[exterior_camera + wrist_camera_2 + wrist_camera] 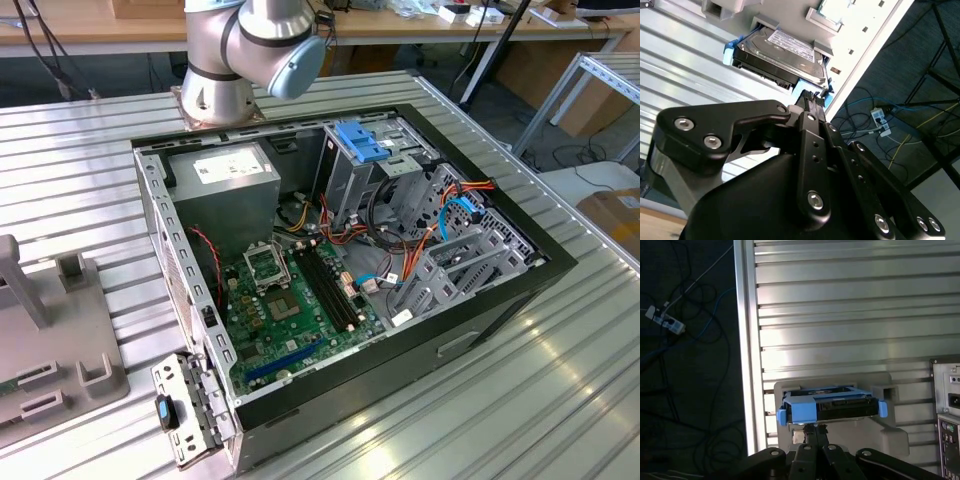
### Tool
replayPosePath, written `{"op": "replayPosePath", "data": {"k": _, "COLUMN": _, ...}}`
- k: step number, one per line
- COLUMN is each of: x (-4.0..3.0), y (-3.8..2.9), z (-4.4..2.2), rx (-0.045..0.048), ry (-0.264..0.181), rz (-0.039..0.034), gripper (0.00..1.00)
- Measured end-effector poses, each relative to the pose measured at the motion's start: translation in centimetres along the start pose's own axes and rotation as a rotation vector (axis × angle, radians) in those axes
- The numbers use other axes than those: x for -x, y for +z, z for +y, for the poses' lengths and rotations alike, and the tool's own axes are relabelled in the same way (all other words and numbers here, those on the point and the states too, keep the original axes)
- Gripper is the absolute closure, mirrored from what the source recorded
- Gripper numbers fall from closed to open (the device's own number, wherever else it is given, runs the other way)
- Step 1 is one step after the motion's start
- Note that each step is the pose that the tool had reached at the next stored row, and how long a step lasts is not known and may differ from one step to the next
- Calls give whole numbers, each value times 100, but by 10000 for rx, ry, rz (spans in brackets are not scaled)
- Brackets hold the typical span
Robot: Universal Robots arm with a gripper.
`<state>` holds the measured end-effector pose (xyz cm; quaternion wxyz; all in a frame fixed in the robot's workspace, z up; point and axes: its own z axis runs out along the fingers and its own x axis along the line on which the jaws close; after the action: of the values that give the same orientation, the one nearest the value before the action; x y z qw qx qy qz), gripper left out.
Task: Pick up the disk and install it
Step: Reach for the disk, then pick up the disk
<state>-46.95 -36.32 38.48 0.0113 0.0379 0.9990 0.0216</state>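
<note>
Disk (830, 407) on edge in grey cradle (897, 440), label sideways, blue rail round it, not lifted. Dead ahead of gripper (815, 429) in both wrist views. Tip right at near long edge; touching or just off, can't tell. Jaw state: shut on nothing.

Long axis prob. runs across gripper: long edge faces it, tabs sticking out at both corners. Approach line looks square to that axis, no big skew.

Single arm (250, 50), so no near/far choice.

Cradle on ribbed metal table (840, 315), near table edge. Past edge: dark floor w/ loose cables (690, 365).

PC case (480, 320) open in exterior view, boards and wiring exposed. In first wrist view its rear panel stands beside cradle, on side away from table edge. Judgement: tight-ish corridor, table edge one side, case the other.
</note>
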Motion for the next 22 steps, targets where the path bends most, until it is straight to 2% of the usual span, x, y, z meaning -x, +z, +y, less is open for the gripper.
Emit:
{"op": "replayPosePath", "data": {"k": 4, "x": -5, "y": 10, "z": 56, "rx": 1, "ry": -2, "rz": -1, "gripper": 89}}
{"op": "replayPosePath", "data": {"k": 18, "x": -6, "y": 11, "z": 67, "rx": 0, "ry": -19, "rz": 1, "gripper": 89}}
{"op": "replayPosePath", "data": {"k": 22, "x": -5, "y": 11, "z": 67, "rx": 6, "ry": -295, "rz": 13, "gripper": 89}}
